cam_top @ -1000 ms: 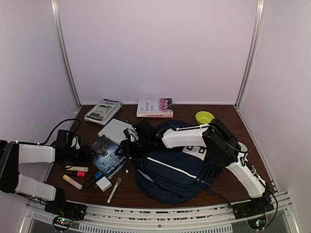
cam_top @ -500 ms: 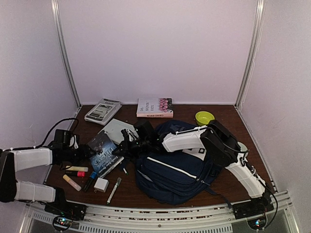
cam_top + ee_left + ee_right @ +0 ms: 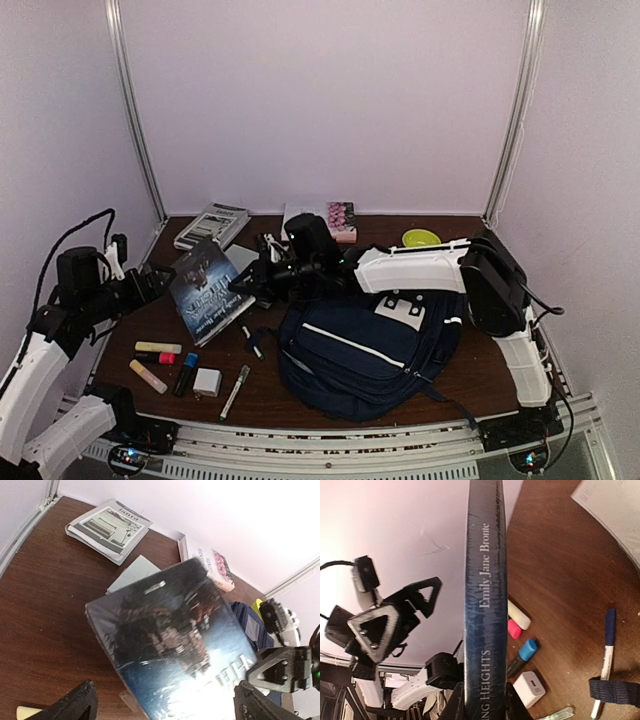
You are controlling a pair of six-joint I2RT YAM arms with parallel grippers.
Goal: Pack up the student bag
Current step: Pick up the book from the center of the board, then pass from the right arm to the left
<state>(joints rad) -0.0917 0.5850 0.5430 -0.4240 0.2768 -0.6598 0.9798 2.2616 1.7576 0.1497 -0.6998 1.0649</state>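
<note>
Pale walls point(image 3: 330, 100) surround the brown table point(image 3: 480, 368) and student bag point(image 3: 350, 362).

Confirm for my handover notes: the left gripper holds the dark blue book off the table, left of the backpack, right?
No, the right gripper holds the dark blue book off the table, left of the backpack; the right wrist view shows it.

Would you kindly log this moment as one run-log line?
right gripper: shut on book | left gripper: open, clear of book | book: tilted, outside student bag
</note>
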